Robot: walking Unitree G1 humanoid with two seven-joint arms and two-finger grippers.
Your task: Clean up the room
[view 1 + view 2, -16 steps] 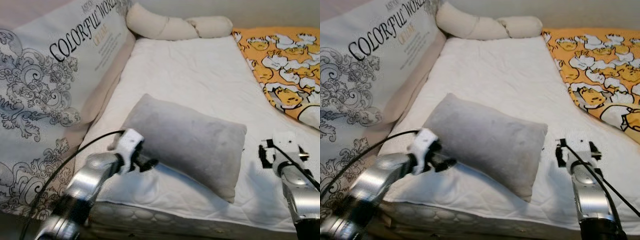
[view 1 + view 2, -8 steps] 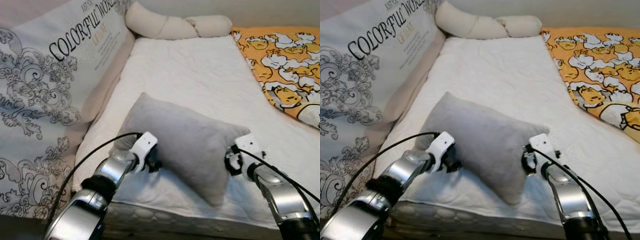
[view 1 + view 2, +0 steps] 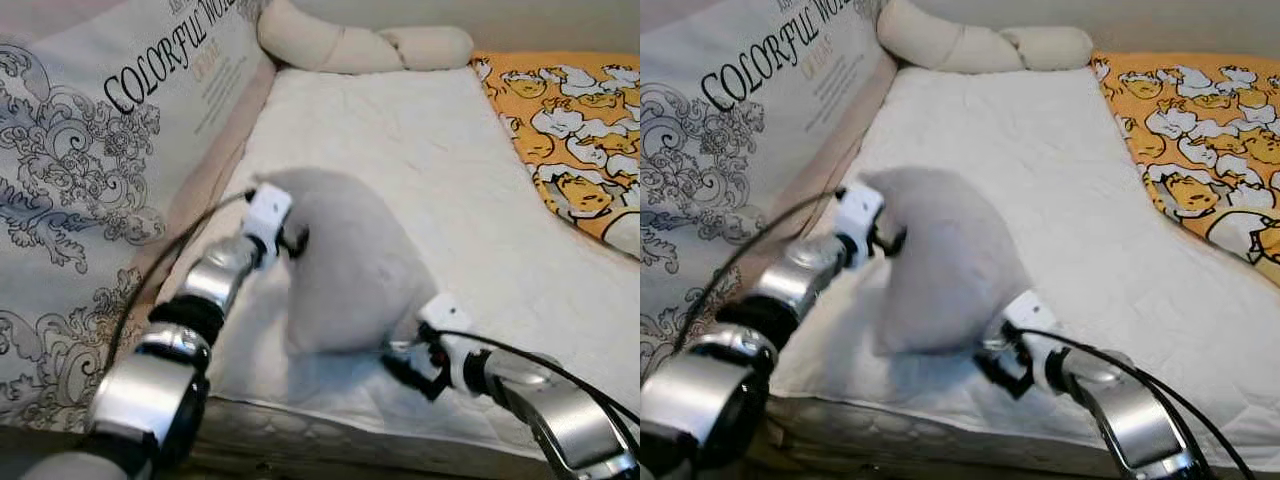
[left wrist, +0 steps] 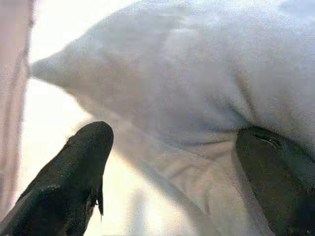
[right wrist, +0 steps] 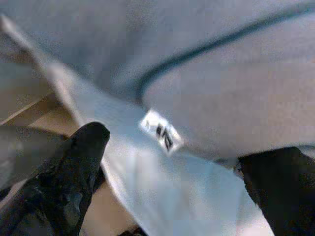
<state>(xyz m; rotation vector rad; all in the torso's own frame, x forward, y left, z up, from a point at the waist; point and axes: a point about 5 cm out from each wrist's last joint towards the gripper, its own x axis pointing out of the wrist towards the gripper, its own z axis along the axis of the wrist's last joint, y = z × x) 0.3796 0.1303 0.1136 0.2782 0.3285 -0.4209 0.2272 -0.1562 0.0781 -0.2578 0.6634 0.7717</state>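
Lifted since before, grey pillow [image 3: 345, 265] between both spread end effectors; right wrist reveals its tag [image 5: 161, 130].

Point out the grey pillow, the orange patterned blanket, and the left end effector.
grey pillow [image 3: 345, 270], left eye view, middle of its raised face.
orange patterned blanket [image 3: 570, 120], left eye view, its printed top.
left end effector [image 3: 293, 240], left eye view, between its fingertips at the pillow's edge.

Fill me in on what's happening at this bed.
The robot is handling a grey pillow on the white mattress, one tool at each end. The left tool presses in at the upper end and the right tool at the lower corner, both open. The pillow stands bunched up on end between them.
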